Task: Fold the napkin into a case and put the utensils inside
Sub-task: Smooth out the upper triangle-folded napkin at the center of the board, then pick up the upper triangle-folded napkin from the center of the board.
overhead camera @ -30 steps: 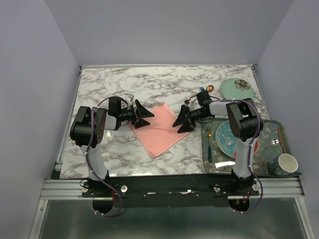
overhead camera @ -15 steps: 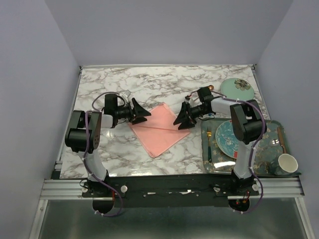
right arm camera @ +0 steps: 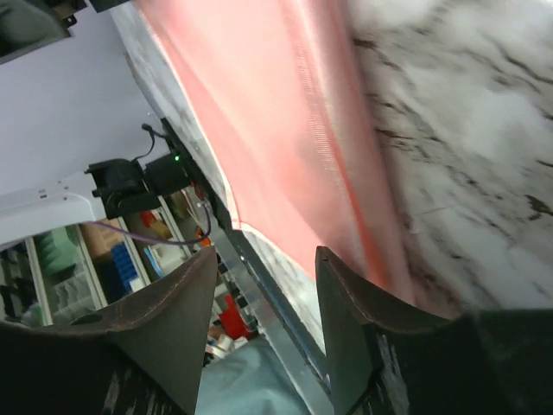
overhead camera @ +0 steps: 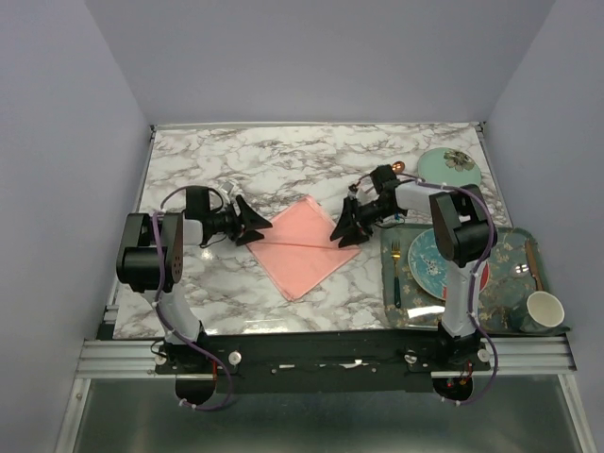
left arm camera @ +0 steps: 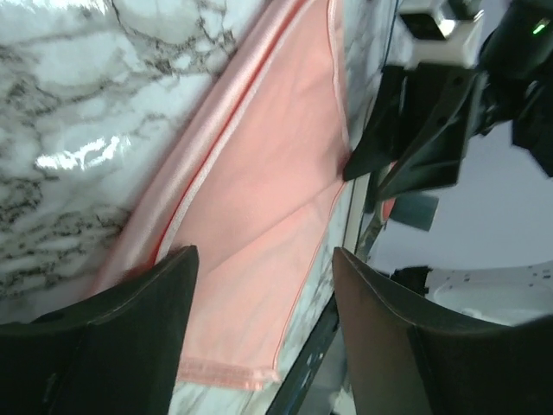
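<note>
The salmon-pink napkin [overhead camera: 300, 250] lies folded flat as a diamond on the marble, with a crease across its middle. My left gripper [overhead camera: 255, 225] hovers at its left corner, open with nothing between the fingers; the left wrist view shows the cloth [left arm camera: 259, 173] and its hemmed corner beyond the left gripper [left arm camera: 263, 268]. My right gripper [overhead camera: 345, 226] sits over the upper right edge, also open and empty. In the right wrist view the pink cloth [right arm camera: 285, 112] runs past the right gripper [right arm camera: 263, 264]. Of the utensils, only a copper spoon bowl [overhead camera: 397, 168] shows behind the right arm.
A patterned tray [overhead camera: 505, 243] at the right holds a teal plate [overhead camera: 432, 260], a gold fork with a teal handle [overhead camera: 395, 269] and a white cup [overhead camera: 545, 310]. A mint-green dish [overhead camera: 449, 165] stands at the back right. The table's front rail runs below the napkin.
My left arm has drawn back to the left, off the cloth to its left corner. Both grippers' jaws have narrowed somewhat. The right gripper has stayed near the napkin's right edge.
</note>
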`<state>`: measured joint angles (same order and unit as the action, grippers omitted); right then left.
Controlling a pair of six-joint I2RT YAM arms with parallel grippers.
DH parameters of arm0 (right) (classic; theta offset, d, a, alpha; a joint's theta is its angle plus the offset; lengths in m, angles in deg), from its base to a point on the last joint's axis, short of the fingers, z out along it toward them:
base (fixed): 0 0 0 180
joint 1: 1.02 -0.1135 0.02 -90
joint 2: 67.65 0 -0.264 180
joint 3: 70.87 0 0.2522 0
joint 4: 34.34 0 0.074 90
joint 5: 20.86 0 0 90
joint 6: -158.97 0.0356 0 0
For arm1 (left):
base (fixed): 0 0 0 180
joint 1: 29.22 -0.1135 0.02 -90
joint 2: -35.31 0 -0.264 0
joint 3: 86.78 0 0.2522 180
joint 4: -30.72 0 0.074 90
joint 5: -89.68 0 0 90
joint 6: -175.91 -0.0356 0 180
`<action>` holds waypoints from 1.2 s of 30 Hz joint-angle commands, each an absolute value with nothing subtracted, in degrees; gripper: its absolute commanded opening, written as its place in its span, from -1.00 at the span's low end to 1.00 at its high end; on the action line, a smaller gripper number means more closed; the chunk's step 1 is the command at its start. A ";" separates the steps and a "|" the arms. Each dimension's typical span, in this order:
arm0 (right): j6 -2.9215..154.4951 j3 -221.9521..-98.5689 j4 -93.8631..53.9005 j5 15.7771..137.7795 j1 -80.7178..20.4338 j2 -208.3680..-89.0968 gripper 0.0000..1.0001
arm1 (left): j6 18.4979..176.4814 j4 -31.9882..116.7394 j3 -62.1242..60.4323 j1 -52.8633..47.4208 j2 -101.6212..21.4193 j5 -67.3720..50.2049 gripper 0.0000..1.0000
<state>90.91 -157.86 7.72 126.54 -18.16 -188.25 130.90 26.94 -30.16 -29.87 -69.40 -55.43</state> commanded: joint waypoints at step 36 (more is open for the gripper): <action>66.51 -171.99 30.75 109.13 -14.46 -188.50 0.28 | 75.10 85.44 -9.12 -21.57 -67.09 -34.95 -0.08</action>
